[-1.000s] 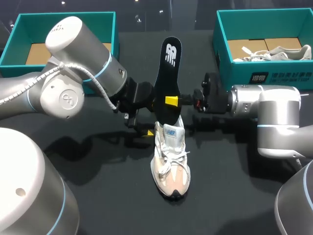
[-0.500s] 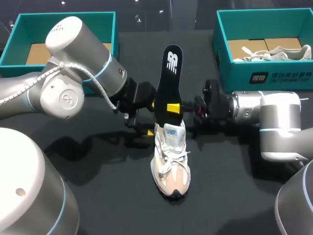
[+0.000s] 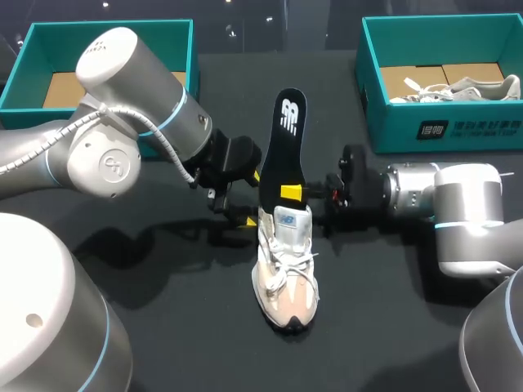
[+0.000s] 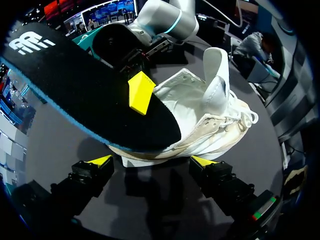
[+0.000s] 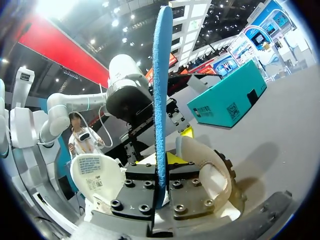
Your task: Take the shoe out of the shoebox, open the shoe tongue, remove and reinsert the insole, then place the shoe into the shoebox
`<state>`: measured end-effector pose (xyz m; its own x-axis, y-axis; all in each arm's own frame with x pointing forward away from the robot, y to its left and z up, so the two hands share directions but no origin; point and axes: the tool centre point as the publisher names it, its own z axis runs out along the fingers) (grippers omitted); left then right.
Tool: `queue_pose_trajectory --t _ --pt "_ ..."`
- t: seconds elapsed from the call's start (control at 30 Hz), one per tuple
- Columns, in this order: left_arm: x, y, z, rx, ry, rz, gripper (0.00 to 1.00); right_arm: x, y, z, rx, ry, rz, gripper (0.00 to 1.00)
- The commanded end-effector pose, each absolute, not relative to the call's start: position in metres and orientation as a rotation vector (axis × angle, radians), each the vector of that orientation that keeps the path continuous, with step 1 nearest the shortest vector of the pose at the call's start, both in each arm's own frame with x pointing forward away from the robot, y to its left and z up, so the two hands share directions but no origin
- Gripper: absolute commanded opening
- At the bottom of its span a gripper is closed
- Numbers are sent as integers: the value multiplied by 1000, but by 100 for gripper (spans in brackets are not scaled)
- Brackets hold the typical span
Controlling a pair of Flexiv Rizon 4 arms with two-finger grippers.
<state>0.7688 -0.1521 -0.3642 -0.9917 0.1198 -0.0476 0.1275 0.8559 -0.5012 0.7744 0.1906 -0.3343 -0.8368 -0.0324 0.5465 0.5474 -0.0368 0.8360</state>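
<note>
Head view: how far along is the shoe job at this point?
Done: the shoe stands on the table, tongue pulled open. In hand: the right gripper is shut on the insole, held upright, lower end at the shoe's opening; the left gripper sits open at the heel. Left: seating the insole, then boxing the shoe.

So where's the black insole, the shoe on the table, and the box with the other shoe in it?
insole (image 3: 283,149): head view, middle of its black face.
shoe (image 3: 283,268): head view, on its laces.
shoebox (image 3: 399,131): head view, teal front wall of the right-hand box.
</note>
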Motion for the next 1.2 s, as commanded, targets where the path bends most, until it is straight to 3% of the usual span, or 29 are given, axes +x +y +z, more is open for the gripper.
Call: queue_pose_trajectory --t 0.03,0.9,1.07,1.2 --pt "769 -153 -365 201 3013 -811 100 764 194 -346 -572 -1860 -1884 0" --pt "769 -153 -365 201 3013 -811 100 740 194 -364 -630 -1829 -1796 0" --pt "769 -153 -365 201 3013 -811 100 743 198 -357 -577 -1833 -1800 25" --pt "769 -153 -365 201 3013 -811 100 745 200 -353 -550 -1836 -1801 27"
